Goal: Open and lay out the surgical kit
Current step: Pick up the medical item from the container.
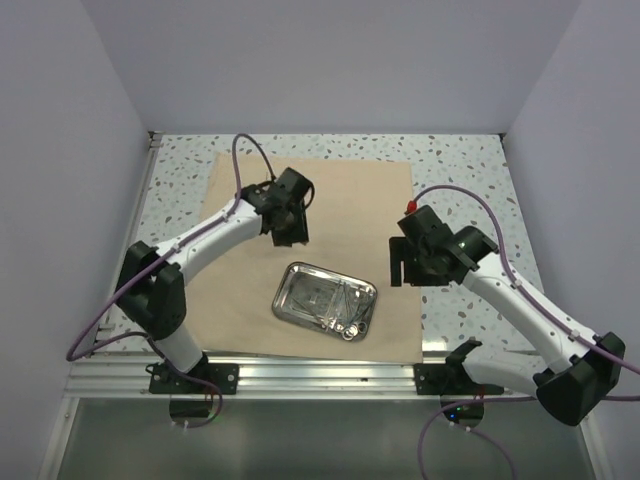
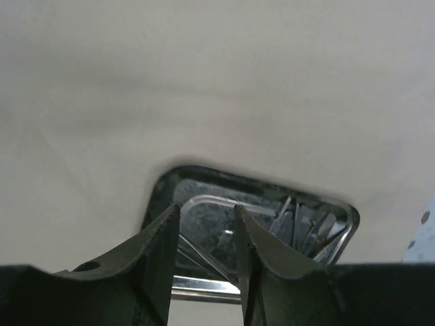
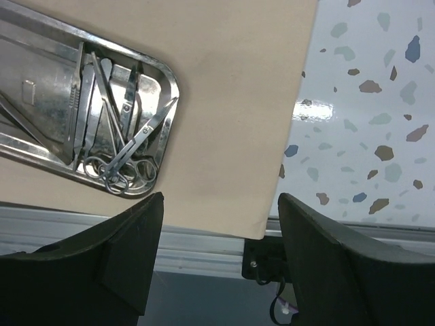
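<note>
I have two hands. My left gripper (image 1: 290,232) hangs over the big tan cloth (image 1: 345,195), on the far side of the tray (image 1: 300,290). Its two fingers are only a little way apart, and nothing is between them. In my left wrist view they point down at the tray, and they do not touch it.

My right gripper (image 3: 221,198) hangs over the right edge of the cloth, just to the right of the tray. Its fingers are wide apart, and it holds nothing. Between them I see the cloth's near right corner and the speckled table (image 3: 367,102) beside it.

The cloth is open and lies flat on the table. It looks smooth. Its near edge sits next to the metal rail (image 1: 320,375) where my arms are bolted.

The shiny tray rests on the near half of the cloth, turned a bit crooked. It has round corners. The tools lie inside it, most of them bunched at its right end and one long one further left. The small scissors (image 3: 136,139) lie slanted with their finger rings at the tray's near right corner. The thin tweezers (image 3: 87,95) lie beside them, and the tools cross over each other.

There is a small square mark (image 3: 27,90) on the tray's floor. It is too small for me to read.
</note>
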You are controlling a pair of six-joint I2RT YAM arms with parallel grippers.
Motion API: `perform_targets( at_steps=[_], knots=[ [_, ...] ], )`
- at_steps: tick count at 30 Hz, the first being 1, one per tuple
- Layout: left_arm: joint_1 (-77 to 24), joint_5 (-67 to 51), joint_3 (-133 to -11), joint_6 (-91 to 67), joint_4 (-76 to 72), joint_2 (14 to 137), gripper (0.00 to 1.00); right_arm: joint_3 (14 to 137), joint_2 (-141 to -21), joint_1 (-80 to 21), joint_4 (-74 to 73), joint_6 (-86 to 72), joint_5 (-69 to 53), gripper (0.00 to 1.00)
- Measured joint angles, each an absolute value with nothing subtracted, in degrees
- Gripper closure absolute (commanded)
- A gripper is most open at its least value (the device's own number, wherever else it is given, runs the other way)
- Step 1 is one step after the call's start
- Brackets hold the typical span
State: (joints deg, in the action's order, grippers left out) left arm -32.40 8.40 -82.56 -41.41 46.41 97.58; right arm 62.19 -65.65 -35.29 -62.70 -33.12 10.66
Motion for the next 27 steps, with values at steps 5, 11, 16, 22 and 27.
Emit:
perform_targets(
  at_steps=[5, 11, 16, 22, 27],
  knots=[
    [-41.98, 4.49, -69.3, -54.13, 46.15, 94.35, 0.57, 60.62, -61.69, -35.29, -62.24, -32.14, 8.8, 0.28],
    [-46.78, 4.03, -62.17, -65.39, 44.27, 94.15, 0.55, 60.16, -57.8, -35.29, -62.54, -30.61, 7.18, 0.28],
    [-50.22, 4.82, -62.17, -71.05, 42.83, 94.17, 0.54, 60.16, -54.94, -35.29, -64.14, -29.23, 6.48, 0.28],
    [-53.15, 6.37, -62.15, -75.83, 43.03, 95.59, 0.5, 60.16, -51.64, -35.29, -66.83, -28.01, 6.46, 0.28],
    [-54.83, 8.01, -62.17, -78.85, 44.14, 95.77, 0.49, 60.18, -50.22, -35.29, -67.9, -27.31, 6.44, 0.28]
  ],
)
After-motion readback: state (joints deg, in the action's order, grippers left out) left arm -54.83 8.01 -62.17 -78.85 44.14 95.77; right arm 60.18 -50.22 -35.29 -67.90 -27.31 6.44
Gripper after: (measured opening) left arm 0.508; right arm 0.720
